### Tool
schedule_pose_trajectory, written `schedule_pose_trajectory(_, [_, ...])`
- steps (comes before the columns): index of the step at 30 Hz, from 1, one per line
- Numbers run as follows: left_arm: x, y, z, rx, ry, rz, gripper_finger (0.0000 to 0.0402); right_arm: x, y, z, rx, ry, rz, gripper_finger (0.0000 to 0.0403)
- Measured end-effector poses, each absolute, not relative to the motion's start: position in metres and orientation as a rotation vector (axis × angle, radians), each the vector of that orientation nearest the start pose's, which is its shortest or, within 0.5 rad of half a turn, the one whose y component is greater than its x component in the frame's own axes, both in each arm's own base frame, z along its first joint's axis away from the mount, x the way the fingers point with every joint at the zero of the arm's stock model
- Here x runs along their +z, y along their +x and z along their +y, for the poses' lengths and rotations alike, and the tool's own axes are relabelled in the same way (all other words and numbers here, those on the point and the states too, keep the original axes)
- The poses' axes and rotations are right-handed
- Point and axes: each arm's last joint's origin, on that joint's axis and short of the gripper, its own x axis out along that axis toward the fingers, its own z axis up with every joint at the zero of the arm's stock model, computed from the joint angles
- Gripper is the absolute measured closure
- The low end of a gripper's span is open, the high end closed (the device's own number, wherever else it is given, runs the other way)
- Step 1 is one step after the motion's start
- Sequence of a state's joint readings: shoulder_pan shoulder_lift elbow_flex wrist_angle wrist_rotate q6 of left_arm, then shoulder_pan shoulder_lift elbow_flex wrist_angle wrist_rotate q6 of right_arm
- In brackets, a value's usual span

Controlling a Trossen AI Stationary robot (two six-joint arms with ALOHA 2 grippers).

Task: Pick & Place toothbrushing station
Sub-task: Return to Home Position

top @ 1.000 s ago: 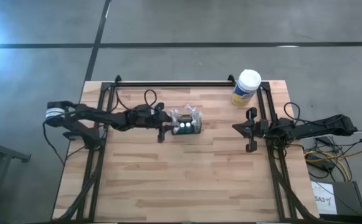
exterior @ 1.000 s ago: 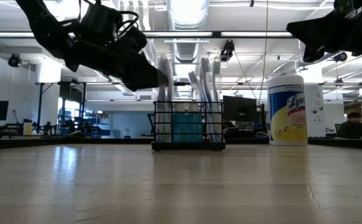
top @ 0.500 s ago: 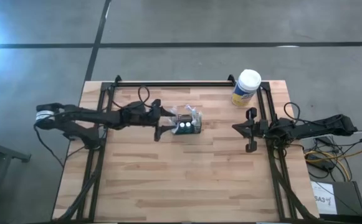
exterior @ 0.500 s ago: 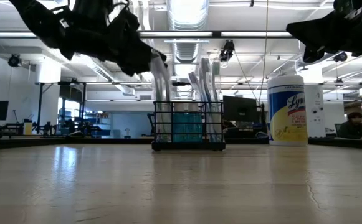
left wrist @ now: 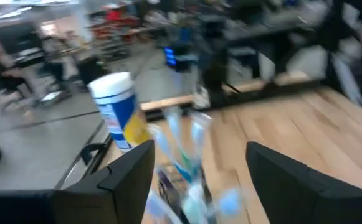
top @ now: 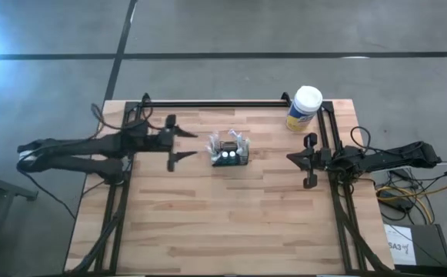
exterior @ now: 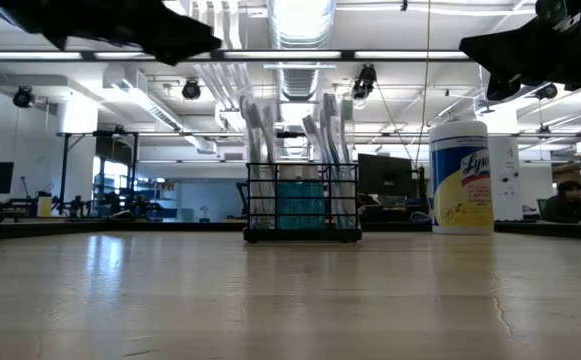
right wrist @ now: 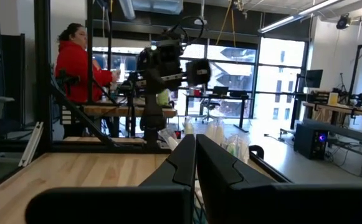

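The toothbrushing station (top: 229, 151), a small black slatted caddy, stands on its base mid-table; white toothbrushes and a teal item stick up from it. It also shows in the low view (exterior: 302, 203) and, blurred, in the left wrist view (left wrist: 184, 171). My left gripper (top: 186, 145) hovers open to the caddy's left, a gap between them, its fingers (left wrist: 121, 177) spread wide and empty. My right gripper (top: 304, 160) waits shut at the table's right side, its fingers (right wrist: 193, 163) pressed together.
A yellow canister with a white lid (top: 304, 108) stands at the far right corner, seen also in the low view (exterior: 461, 178). Black frame rails (top: 208, 102) run along the far and side edges. A person in red (right wrist: 75, 62) is in the room beyond the table.
My left gripper has opened, let go of a toothbrush in the caddy, and drawn back toward the table's left edge while rising. The caddy stays upright where it was on the table.
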State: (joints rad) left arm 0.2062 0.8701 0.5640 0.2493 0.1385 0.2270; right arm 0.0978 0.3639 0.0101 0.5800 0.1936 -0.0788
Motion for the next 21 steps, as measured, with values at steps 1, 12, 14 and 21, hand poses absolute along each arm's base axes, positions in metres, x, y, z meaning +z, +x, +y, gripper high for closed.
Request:
schedule_pose_trajectory(1, [0.285,0.187,0.034,0.031,0.250,0.081,0.0150,0.190,0.118,0.006,-0.104,-0.045,-0.221,0.0394])
schedule_pose_trajectory(12, [0.266,0.129,0.023,0.048,0.290,0.168,0.0388,0.191,0.117,0.003,-0.199,-0.037,-0.227,0.0394])
schedule_pose_trajectory(14, [0.257,0.127,0.023,0.064,0.274,0.141,0.0391,0.192,0.116,0.003,-0.203,-0.037,-0.229,0.0394])
schedule_pose_trajectory(21, [0.220,0.119,0.023,0.091,0.210,0.028,0.0399,0.187,0.113,0.002,-0.242,-0.026,-0.181,0.0394])
